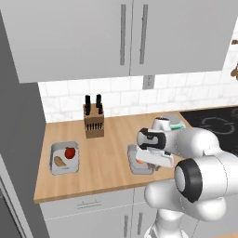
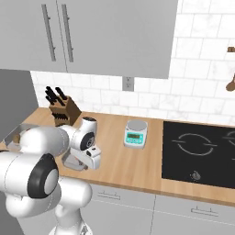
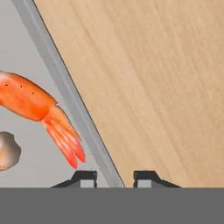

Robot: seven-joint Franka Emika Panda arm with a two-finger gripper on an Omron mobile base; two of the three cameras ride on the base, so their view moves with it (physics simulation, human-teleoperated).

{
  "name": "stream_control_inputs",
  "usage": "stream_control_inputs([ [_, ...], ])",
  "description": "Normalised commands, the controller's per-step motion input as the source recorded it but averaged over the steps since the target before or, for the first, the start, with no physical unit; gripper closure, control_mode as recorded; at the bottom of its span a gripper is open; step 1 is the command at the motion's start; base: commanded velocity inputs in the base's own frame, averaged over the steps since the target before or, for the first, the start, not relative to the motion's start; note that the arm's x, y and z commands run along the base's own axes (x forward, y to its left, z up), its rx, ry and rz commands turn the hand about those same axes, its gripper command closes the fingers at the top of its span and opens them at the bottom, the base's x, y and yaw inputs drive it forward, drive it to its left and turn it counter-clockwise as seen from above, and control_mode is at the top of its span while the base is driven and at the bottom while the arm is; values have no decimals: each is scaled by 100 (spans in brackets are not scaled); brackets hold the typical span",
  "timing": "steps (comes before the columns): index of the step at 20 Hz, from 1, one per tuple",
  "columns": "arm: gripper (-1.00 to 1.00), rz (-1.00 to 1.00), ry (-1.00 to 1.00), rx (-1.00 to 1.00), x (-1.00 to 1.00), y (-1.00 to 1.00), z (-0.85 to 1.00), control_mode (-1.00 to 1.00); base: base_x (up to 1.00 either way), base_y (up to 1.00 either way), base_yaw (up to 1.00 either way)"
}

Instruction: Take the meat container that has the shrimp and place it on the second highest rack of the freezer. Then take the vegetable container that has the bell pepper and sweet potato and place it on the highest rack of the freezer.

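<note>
Nearest the hand camera, the two dark fingertips (image 3: pixel 87 177) of the gripper (image 3: pixel 116 178) stand close together astride the grey rim of the meat container (image 3: pixel 65 87), one tip inside the tray, one outside over the bench (image 3: pixel 153 65). We read the jaws as narrowed onto that rim; whether they pinch it firmly we cannot tell. The shrimp (image 3: pixel 39 109) lies inside, just left of the rim, beside a pale lump we cannot identify.

From the left base view the gripper (image 1: pixel 155 163) is down at the meat container (image 1: pixel 135 160), near the bench's front edge. The vegetable container (image 1: pixel 64 158), with bell pepper (image 1: pixel 69 152) and sweet potato (image 1: pixel 59 161), sits well apart to the left, untouched; a knife block (image 1: pixel 93 118) stands farther back.

Step in hand, as we judge: grasping the shrimp tray, first half of the task. Next move calls for a confirmed grip, then a level lift so the shrimp stays put, then carrying to the freezer's second highest rack.
</note>
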Motion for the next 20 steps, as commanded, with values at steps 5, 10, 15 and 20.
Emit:
stream_control_inputs([
  [5,100,0,0,0,-5,0,0,-100,0,0,0],
  [10,100,0,-7,0,-46,0,31,-100,0,0,0],
  [15,100,5,-11,0,-40,-8,93,-100,0,0,0],
  [20,100,16,-5,1,-31,-15,100,-100,0,0,0],
])
